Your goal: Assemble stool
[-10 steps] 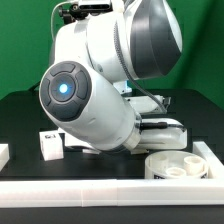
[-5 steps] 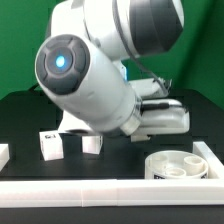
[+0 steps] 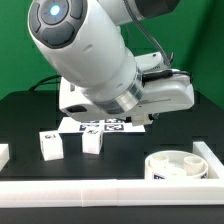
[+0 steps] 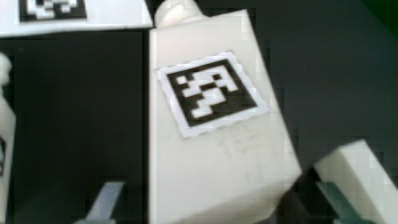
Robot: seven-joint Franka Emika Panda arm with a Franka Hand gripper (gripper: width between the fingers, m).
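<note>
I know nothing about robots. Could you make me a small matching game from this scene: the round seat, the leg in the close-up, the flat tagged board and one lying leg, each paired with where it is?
Things
1. round seat
2. close-up leg
3. marker board
4. lying leg

Places
a. on its side on the black table, free of the pincer
b. clamped in the pincer
c. in the corner of the white rails, on the exterior view's right
d. lying flat beneath the arm

Pairs: 1-c, 2-b, 3-d, 4-a

Bright even light; soft, blurry wrist view
</note>
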